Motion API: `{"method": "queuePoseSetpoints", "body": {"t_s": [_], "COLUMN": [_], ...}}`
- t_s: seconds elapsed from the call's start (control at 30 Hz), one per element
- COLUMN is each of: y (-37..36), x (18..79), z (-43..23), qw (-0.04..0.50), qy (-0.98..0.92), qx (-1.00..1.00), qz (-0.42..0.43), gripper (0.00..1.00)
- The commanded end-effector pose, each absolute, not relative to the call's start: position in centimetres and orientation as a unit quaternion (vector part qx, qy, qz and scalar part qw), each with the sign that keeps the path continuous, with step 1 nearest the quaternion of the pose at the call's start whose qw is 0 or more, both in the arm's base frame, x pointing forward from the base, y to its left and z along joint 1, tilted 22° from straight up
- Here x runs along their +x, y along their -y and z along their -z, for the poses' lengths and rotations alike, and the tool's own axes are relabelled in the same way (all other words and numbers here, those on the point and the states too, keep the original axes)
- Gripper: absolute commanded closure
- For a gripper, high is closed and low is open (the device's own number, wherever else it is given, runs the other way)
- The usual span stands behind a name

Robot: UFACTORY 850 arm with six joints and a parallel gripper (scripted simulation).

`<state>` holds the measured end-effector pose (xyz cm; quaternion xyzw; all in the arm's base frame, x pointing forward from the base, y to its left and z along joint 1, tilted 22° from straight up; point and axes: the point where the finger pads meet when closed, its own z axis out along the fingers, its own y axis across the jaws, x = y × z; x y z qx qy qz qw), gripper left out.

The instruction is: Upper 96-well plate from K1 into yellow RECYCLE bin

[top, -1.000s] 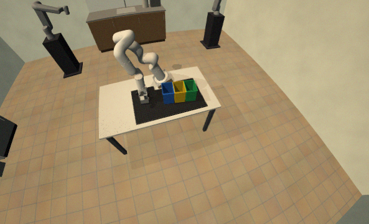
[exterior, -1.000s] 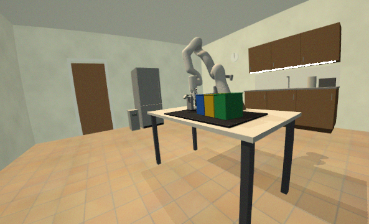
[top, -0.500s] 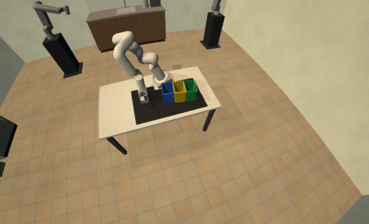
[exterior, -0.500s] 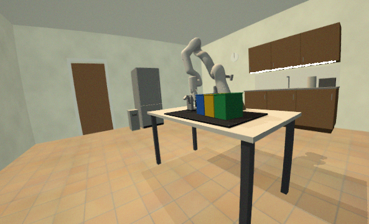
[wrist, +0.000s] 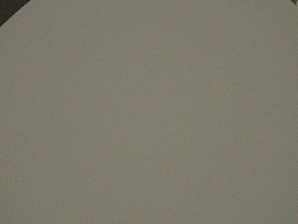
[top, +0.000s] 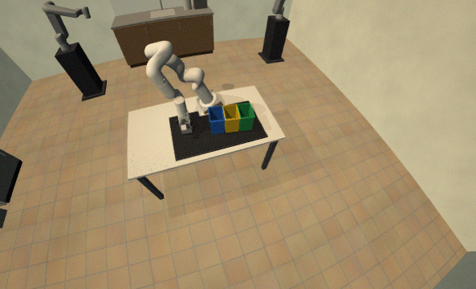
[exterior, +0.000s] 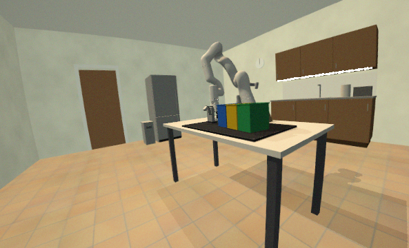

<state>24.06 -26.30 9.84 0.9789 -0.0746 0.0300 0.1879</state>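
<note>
My gripper points straight down and is open, right over the small pale stack rack K1 at the left end of the dark mat. The rack also shows in the exterior view, left of the bins. The plates on the rack are too small to tell apart in the top and exterior views. The wrist view is filled by a flat grey surface, very close, with dark only in the top corners. The yellow bin stands between the blue bin and the green bin, to the right of the rack.
The three bins stand touching in a row on the mat, upright. The arm's base is behind the blue bin. The white table has edges near the mat on the front and right sides.
</note>
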Motion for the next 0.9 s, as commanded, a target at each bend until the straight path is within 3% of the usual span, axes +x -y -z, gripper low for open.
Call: {"method": "queuePoseSetpoints", "body": {"t_s": [0.0, 0.1, 0.13, 0.87], "y": [26.32, 26.32, 26.29, 26.29], "x": [24.09, 24.09, 24.09, 24.09], "z": [-9.87, -9.86, -9.91, -9.91], "qw": [0.188, 0.188, 0.188, 0.188], "qy": [0.075, 0.075, 0.075, 0.075], "qx": [0.979, 0.979, 0.979, 0.979], "qz": [-0.030, -0.030, -0.030, -0.030], "gripper": [0.00, 0.00, 1.00, 1.00]}}
